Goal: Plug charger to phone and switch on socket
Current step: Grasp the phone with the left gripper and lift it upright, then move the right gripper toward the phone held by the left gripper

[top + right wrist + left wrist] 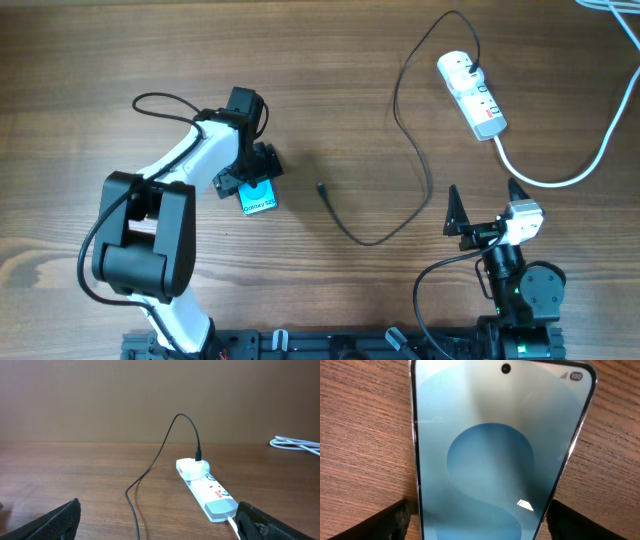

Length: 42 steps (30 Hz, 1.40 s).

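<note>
Phone [495, 460] is straddled by the left jaws, its long axis running away from them; clamping cannot be told. Right jaws are spread, well apart from it.

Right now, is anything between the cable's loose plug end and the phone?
Nothing visible. Only bare table lies between the plug tip of the cable and the phone. The left gripper straddles the phone with its fingers open on either side, clear of that path.
</note>
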Available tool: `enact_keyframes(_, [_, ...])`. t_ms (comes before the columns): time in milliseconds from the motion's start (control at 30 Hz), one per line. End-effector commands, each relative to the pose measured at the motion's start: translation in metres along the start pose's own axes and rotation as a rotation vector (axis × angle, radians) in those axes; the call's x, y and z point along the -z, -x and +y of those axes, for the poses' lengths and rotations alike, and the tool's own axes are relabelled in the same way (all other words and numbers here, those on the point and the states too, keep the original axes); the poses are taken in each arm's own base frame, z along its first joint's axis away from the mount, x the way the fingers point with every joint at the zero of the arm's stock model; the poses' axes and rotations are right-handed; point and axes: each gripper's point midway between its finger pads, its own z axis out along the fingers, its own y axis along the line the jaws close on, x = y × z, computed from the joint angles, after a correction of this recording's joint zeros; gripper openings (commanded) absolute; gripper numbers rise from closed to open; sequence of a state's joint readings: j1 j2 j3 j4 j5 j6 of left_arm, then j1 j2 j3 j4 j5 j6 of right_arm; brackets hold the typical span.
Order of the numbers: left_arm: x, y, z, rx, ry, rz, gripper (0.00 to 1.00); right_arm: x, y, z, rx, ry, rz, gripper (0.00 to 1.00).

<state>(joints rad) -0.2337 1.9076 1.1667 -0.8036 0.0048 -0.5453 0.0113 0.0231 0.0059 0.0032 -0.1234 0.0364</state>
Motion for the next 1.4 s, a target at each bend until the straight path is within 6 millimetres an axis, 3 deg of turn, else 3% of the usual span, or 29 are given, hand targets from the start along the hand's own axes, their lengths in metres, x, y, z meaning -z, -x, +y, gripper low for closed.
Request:
enact_keyframes(0, [-0.025,-0.022,0.012,0.022,0.044,0.095,0.93,0.0,0.006,-0.001,0.013,-0.003,-0.024,1.0])
enact_keyframes(133, [-0.025,-0.024,0.01,0.018,0.035,0.103,0.82,0.001,0.011,0.002,0.004,0.012,-0.044,1.0])
enact_keyframes(233, [-0.025,-0.024,0.01,0.019,0.035,0.103,0.79,0.002,0.012,0.018,-0.058,0.11,-0.044,1.0])
enact_keyframes(333, [-0.025,-0.024,0.01,0.019,0.034,0.103,0.79,0.003,0.005,0.032,-0.098,0.191,-0.009,1.0])
enact_keyframes(533, [-0.025,-0.027,0.006,0.023,0.007,0.123,0.82,0.004,0.004,0.035,-0.101,0.209,-0.002,1.0])
enact_keyframes(700, [-0.023,-0.03,-0.005,0.016,-0.052,0.15,0.68,0.01,0.002,0.058,-0.176,0.343,0.048,1.0])
enact_keyframes(733, [-0.018,-0.032,-0.016,-0.012,-0.115,0.169,0.64,0.01,0.006,0.061,-0.206,0.356,0.073,1.0])
enact_keyframes(867, [-0.003,-0.028,-0.032,-0.021,-0.234,0.19,0.65,0.007,0.041,0.068,-0.211,0.395,0.1,1.0])
enact_keyframes(967, [0.011,-0.029,-0.046,-0.058,-0.358,0.218,0.68,-0.008,0.067,0.068,-0.258,0.386,0.238,0.99])
enact_keyframes(1100, [0.02,-0.033,-0.055,-0.088,-0.461,0.26,0.7,-0.037,0.08,0.075,-0.325,0.418,0.512,1.0])
enact_keyframes(1233, [0.024,-0.038,-0.059,-0.144,-0.499,0.269,0.7,-0.07,0.097,0.096,-0.445,0.576,0.63,1.0])
enact_keyframes(1333, [0.025,-0.039,-0.06,-0.19,-0.514,0.264,0.7,-0.091,0.091,0.113,-0.555,0.717,0.676,1.0])
enact_keyframes(1367, [0.025,-0.039,-0.06,-0.208,-0.517,0.258,0.7,-0.099,0.082,0.115,-0.594,0.726,0.706,0.94])
